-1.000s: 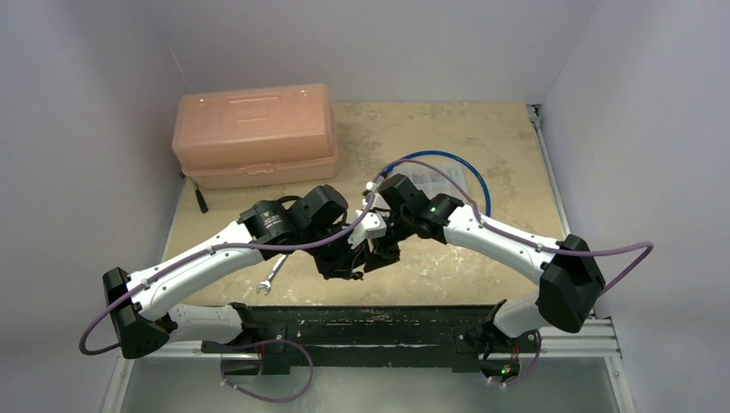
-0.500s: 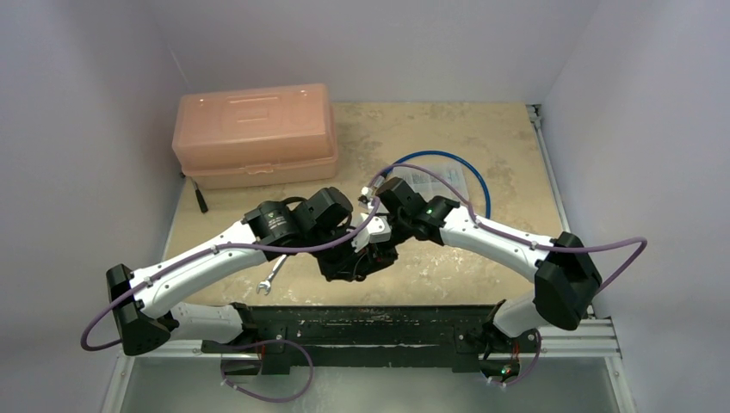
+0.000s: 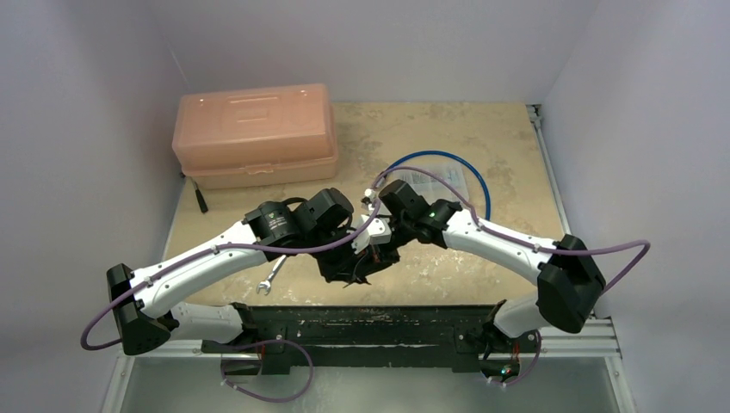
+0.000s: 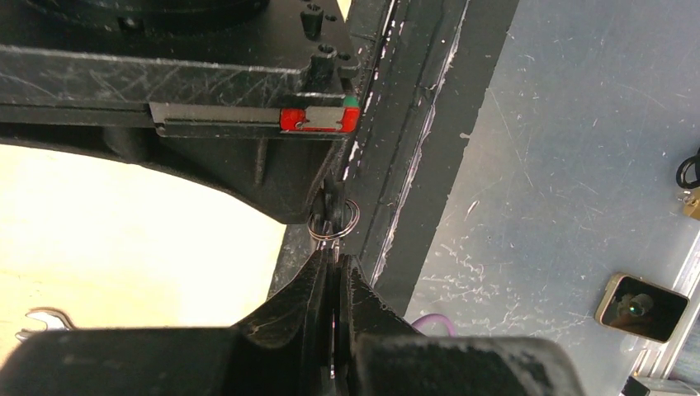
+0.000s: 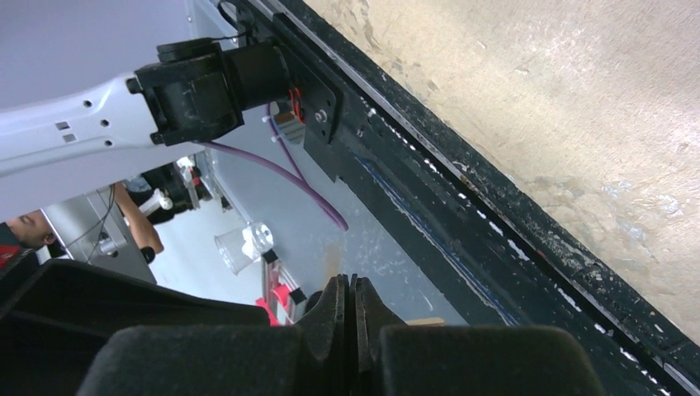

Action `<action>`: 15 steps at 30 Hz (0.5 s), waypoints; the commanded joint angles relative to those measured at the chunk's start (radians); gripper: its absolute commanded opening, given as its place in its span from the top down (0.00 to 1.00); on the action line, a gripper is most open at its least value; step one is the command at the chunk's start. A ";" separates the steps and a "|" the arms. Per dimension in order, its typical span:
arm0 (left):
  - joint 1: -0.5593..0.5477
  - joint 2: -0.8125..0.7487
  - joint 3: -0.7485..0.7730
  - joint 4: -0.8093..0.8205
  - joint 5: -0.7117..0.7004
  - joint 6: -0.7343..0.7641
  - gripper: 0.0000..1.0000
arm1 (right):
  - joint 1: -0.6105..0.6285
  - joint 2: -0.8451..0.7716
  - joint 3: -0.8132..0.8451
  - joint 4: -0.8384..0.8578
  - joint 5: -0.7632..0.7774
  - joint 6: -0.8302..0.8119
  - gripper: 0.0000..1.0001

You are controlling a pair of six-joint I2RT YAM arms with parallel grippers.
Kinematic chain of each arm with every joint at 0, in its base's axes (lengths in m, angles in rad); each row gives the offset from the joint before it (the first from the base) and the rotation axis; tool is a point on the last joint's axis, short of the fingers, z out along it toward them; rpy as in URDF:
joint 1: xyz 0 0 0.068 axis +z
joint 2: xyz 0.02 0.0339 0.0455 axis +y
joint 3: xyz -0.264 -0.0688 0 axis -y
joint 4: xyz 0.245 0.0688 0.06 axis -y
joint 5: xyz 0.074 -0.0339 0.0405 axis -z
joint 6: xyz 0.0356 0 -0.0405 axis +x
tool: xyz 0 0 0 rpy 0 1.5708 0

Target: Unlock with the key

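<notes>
A pink toolbox (image 3: 252,133) sits in the table's (image 3: 430,129) far left corner, and a wrench (image 3: 272,277) lies near the near edge. Above the middle of that edge, the left gripper (image 4: 333,268) pinches a key (image 4: 332,246), its ring (image 4: 351,216) past the fingertips. Just beside it, the right gripper (image 5: 347,287) is pressed together, with nothing visible between its fingers. A blue cable (image 3: 478,176) loops right of centre.

The bench (image 3: 413,129) was a beige, mottled board, scuffed and stained toward its near edge. A salmon-pink toolbox (image 3: 254,133) stood closed in the far left corner. Just in front of it, at the left edge, lay a small black-handled tool (image 3: 201,200). A silver open-ended wrench (image 3: 272,276) lay near the front left. Right of centre, a blue cable (image 3: 449,156) curled in a loop, with a clear plastic compartment box inside it.
</notes>
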 commanded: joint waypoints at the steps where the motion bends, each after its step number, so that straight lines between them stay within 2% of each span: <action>1: 0.006 -0.019 0.031 0.027 -0.065 0.014 1.00 | 0.002 -0.083 -0.006 0.006 -0.007 0.048 1.00; 10: 0.006 -0.025 -0.009 0.047 -0.033 -0.039 1.00 | -0.015 -0.202 -0.018 0.082 0.117 0.164 1.00; 15: 0.008 -0.027 -0.019 0.045 -0.064 -0.064 1.00 | -0.017 -0.245 -0.017 0.056 0.169 0.168 1.00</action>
